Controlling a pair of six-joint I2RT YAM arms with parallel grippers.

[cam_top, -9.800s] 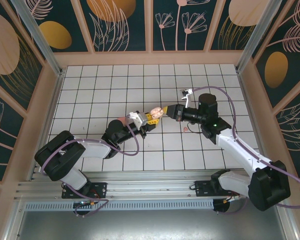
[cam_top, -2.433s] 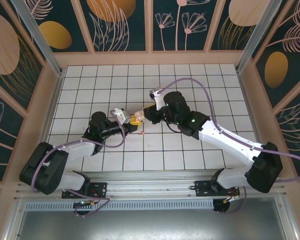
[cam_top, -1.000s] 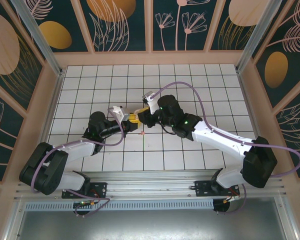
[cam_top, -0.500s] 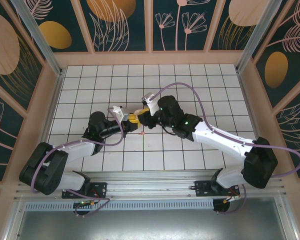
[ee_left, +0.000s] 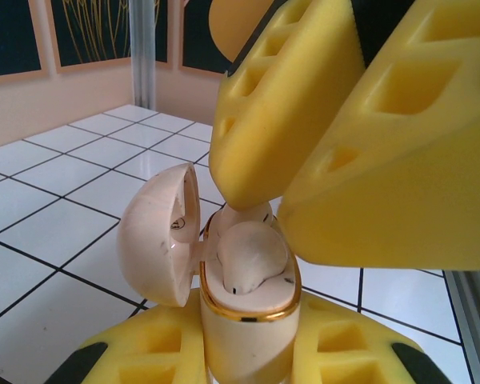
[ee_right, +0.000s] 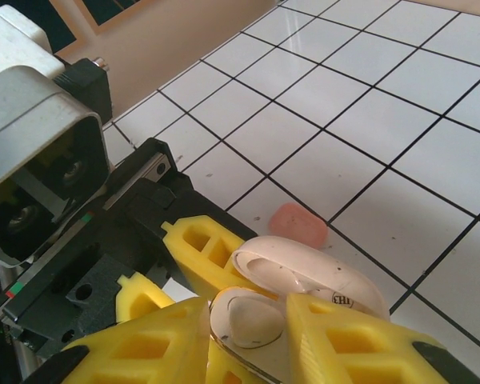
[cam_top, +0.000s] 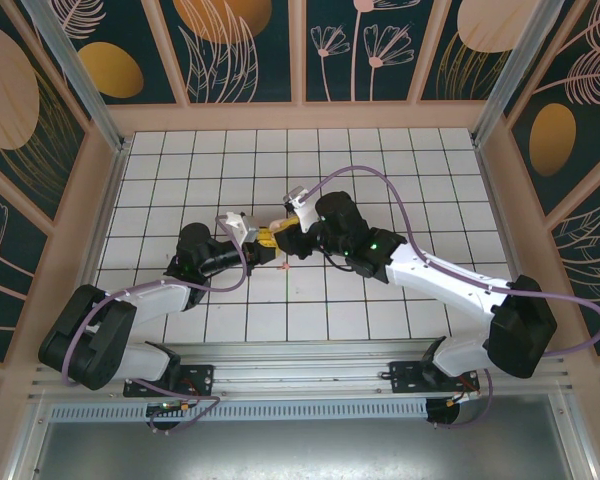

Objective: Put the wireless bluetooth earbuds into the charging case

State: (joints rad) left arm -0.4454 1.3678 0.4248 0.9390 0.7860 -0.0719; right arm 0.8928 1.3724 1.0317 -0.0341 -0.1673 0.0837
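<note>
A pale beige earbud (ee_left: 252,252), smooth and rounded like a pebble, sits in the open mouth of the charging case (ee_left: 244,336), a glossy cream shell with a thin gold rim (a few dark specks mark it). Its domed lid (ee_left: 156,236) hangs open to one side. The left gripper (ee_left: 244,360) clenches the case's body between blocky yellow foam pads with square hollows, above the middle of the white tiled tabletop (cam_top: 380,160). The right gripper (ee_right: 248,320) sits over the case, its foam fingers flanking the bud; whether they pinch it or stand free I cannot tell. A pinkish-red bud (ee_right: 298,225) lies on a tile nearby. Both arms reach in well above the table from the near corners, meeting tip to tip.
</note>
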